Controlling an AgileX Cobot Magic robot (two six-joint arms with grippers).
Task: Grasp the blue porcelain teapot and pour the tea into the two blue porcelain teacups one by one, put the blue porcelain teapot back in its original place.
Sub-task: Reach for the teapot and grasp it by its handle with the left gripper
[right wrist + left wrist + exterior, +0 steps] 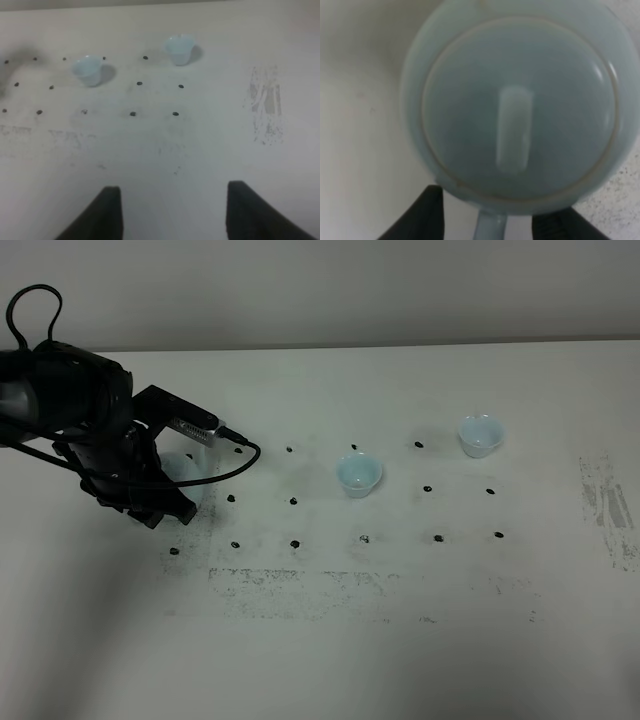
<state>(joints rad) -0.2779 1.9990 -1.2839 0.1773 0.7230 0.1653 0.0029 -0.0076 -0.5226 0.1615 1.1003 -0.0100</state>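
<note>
The left claw (492, 220) hangs over the blue porcelain teapot (520, 100) at the left of the worktop (400, 660). Its jaws straddle the loop handle (490, 227), with a gap showing on each side. The right claw (173, 189) has its jaws spread wide and holds nothing. To the pot's right stand the nearer teacup (359, 475) and the farther teacup (480, 435), well apart.

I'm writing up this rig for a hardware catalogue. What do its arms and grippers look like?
The left arm is bulky and matte black. A black cable loop rises above it, a second black cable curves beside its wrist, and it carries a small silvery perforated plate. The left gripper and right gripper each have two plain black, wedge-shaped fingers. No markings are legible.
</note>
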